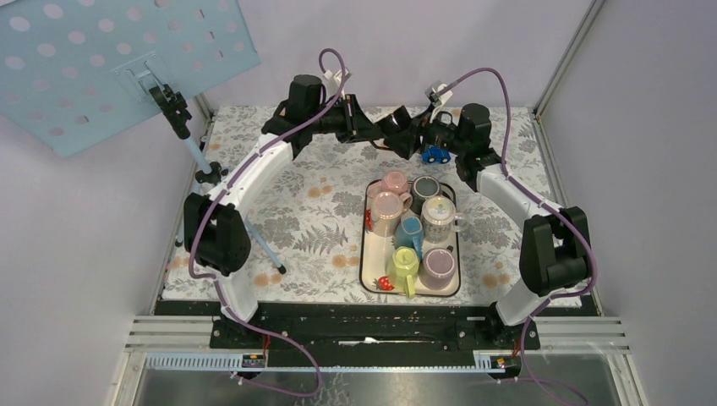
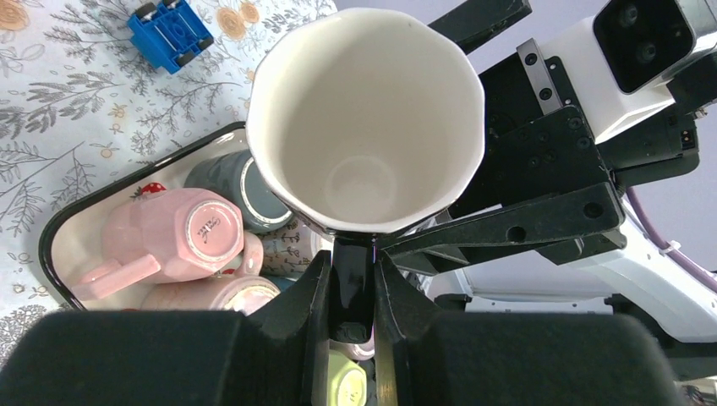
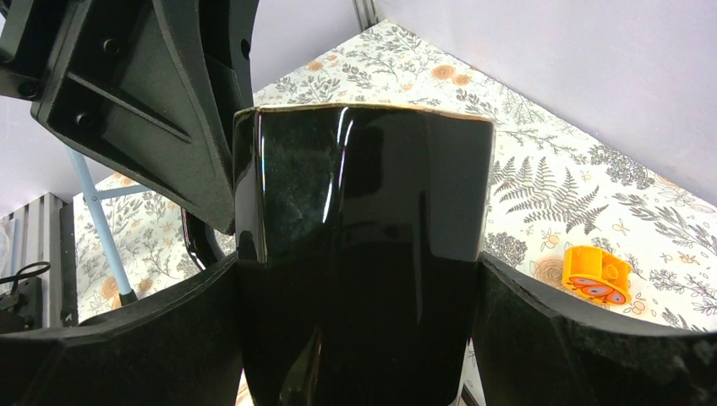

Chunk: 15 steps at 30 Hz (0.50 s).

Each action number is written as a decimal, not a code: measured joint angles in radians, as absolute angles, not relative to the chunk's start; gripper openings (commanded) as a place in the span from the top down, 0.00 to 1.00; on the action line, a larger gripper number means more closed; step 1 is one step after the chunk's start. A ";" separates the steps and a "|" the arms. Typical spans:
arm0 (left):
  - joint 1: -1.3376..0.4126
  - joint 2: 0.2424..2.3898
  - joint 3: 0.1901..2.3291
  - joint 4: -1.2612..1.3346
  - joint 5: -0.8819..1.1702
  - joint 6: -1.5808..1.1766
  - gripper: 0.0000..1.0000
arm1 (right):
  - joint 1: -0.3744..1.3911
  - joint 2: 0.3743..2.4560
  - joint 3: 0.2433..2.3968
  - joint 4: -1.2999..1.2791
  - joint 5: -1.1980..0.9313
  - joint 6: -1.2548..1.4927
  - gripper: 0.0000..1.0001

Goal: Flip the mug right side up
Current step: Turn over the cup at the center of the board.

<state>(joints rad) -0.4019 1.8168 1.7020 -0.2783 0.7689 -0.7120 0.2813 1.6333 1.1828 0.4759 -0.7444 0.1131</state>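
Over the far edge of the table [image 1: 313,228], behind the tray [image 1: 364,254], both arms meet in the air with the black mug [image 2: 365,118] between them.

Left pincer [image 2: 353,275] is squeezed narrow on the handle [image 2: 351,296], one finger on each side. Right pincer [image 3: 359,279] stands wide with the mug body filling the gap and both fingers against the glossy wall. Reads as a grip to me, not just a cage.

Mug is clear of the tray and of the other mugs packed on it, pink mug [image 2: 182,237] included. Blue toy car [image 1: 435,154] sits on the cloth near the meeting point.

White inside faces straight into the left wrist camera, so the mouth points toward the left arm, not down. Exact tilt I can't tell: from above the grippers cover it.

My read: pickup done, two-handed hold in place, rotation partway at best. What's left: one pincer lets go, the other brings the mouth up, sets the mug on its base, releases. Nothing set down yet.
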 measured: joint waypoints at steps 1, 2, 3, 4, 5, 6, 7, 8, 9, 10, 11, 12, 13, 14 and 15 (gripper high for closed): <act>-0.403 1.812 1.697 -0.277 0.761 -0.709 1.00 | 0.283 1.634 1.183 0.477 -0.744 0.113 0.26; -0.404 1.805 1.691 -0.275 0.752 -0.706 1.00 | 0.284 1.634 1.184 0.477 -0.744 0.113 0.24; -0.405 1.795 1.683 -0.270 0.742 -0.703 1.00 | 0.286 1.636 1.187 0.476 -0.744 0.113 0.22; -0.405 1.787 1.673 -0.262 0.733 -0.703 1.00 | 0.287 1.637 1.192 0.476 -0.746 0.113 0.20; -0.406 1.775 1.661 -0.253 0.722 -0.703 1.00 | 0.289 1.640 1.196 0.476 -0.748 0.113 0.16; -0.405 1.764 1.650 -0.244 0.712 -0.703 1.00 | 0.292 1.642 1.202 0.477 -0.751 0.112 0.12; -0.406 1.754 1.642 -0.239 0.701 -0.703 1.00 | 0.295 1.645 1.209 0.477 -0.751 0.112 0.10; -0.405 1.748 1.641 -0.237 0.692 -0.701 1.00 | 0.297 1.647 1.213 0.479 -0.751 0.112 0.09; -0.406 1.744 1.641 -0.234 0.682 -0.700 1.00 | 0.299 1.648 1.217 0.483 -0.749 0.112 0.05; -0.406 1.742 1.641 -0.233 0.675 -0.699 1.00 | 0.299 1.649 1.221 0.484 -0.748 0.111 0.01; -0.407 1.739 1.641 -0.233 0.666 -0.697 1.00 | 0.300 1.650 1.222 0.484 -0.745 0.111 0.00; -0.410 1.738 1.641 -0.233 0.651 -0.702 1.00 | 0.301 1.650 1.224 0.485 -0.740 0.102 0.00; -0.411 1.736 1.641 -0.236 0.632 -0.700 1.00 | 0.302 1.650 1.224 0.484 -0.735 0.092 0.00; -0.410 1.736 1.641 -0.241 0.616 -0.700 1.00 | 0.303 1.651 1.225 0.483 -0.728 0.083 0.00; -0.410 1.736 1.641 -0.243 0.602 -0.700 1.00 | 0.303 1.652 1.226 0.482 -0.725 0.080 0.00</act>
<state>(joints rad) -0.4099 1.7355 1.6413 -0.2428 0.6018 -0.7002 0.3035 1.6524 1.2259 0.4824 -0.7246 0.0795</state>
